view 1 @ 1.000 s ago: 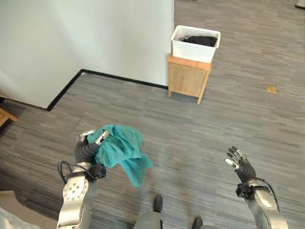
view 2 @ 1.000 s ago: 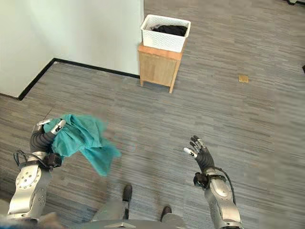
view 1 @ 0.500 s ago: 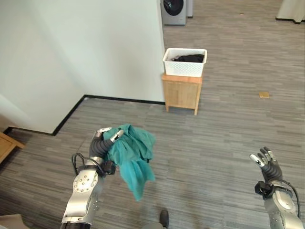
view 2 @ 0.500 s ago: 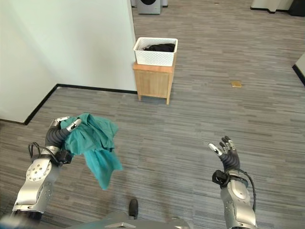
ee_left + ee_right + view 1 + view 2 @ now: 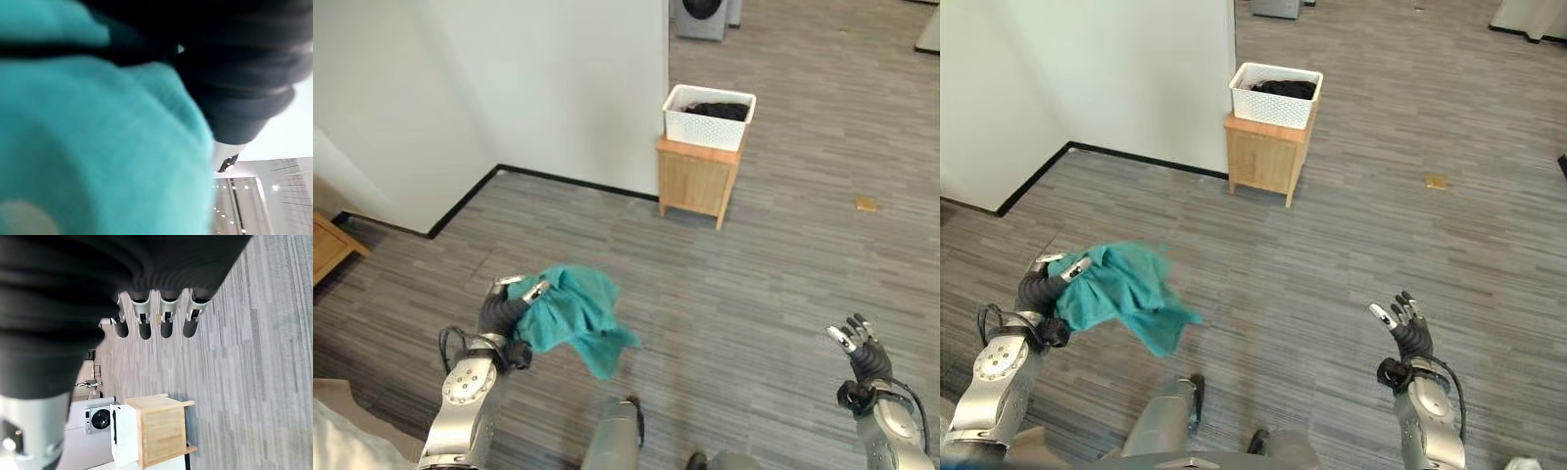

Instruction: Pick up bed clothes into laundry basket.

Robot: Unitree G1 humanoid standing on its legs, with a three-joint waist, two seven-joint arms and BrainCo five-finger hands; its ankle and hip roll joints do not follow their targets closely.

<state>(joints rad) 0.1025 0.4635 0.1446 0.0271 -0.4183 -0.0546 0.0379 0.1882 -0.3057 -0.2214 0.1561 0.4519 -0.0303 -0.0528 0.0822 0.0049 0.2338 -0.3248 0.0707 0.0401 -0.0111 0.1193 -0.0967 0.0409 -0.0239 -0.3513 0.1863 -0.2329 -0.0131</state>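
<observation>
Left eye view: left hand (image 5: 505,313) low at left, fingers curled round a crumpled teal cloth (image 5: 570,313) that drapes off it toward the middle, above the grey plank floor (image 5: 734,284).
Same view, far: white perforated plastic laundry basket (image 5: 708,117) with dark clothes inside, on a small wooden stand (image 5: 697,179) by the white wall (image 5: 509,88); well apart from the cloth.
Right eye view: right hand (image 5: 1404,330) low at right, fingers spread, empty.
Left wrist view: teal cloth pressed against the hand's dark cover.
Right wrist view: straight fingers (image 5: 145,320); stand and basket past them.
</observation>
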